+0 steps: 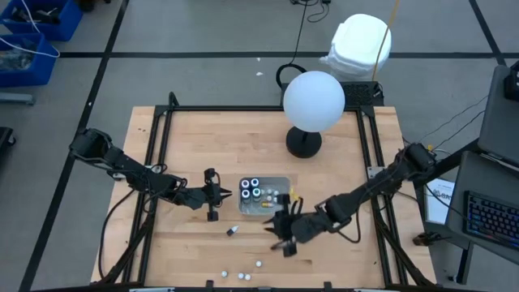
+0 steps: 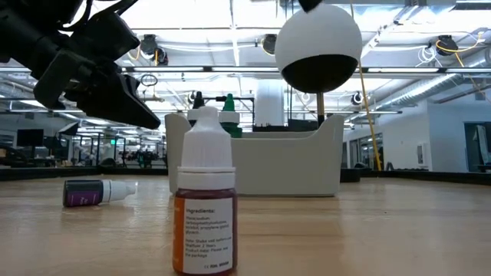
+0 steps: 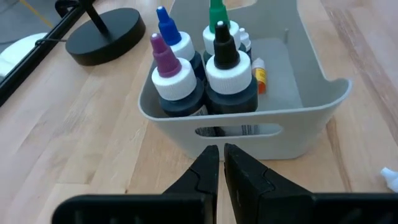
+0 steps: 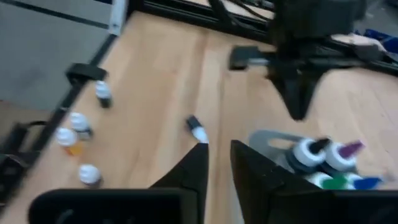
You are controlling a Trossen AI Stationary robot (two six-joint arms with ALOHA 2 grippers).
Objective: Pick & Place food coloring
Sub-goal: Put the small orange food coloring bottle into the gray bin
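Observation:
A grey bin (image 1: 280,185) at the table's middle holds larger dark food coloring bottles (image 3: 205,81) with coloured tips and a small yellow one (image 3: 260,73). My left gripper (image 1: 227,195), shut and holding nothing, points at the bin's left wall (image 3: 249,134). My right gripper (image 4: 219,152) hovers near the bin's near right corner (image 1: 281,241), its fingers a narrow gap apart with nothing between them. One small bottle (image 1: 233,231) lies on its side on the table. A red-filled bottle (image 2: 203,199) stands upright by the near edge, among other small ones (image 1: 242,276). My left gripper's shut fingertips (image 3: 211,158) stand right before the bin's left wall, below its handle slot (image 3: 239,130). They come slanting down from the table's left. I cannot tell whether they touch the wall.
A lamp with a black round base (image 1: 304,143) and a white globe (image 1: 314,100) stands behind the bin. A black frame rail (image 1: 154,154) borders the table. Wood with small bottles on it lies between the bin and the near edge.

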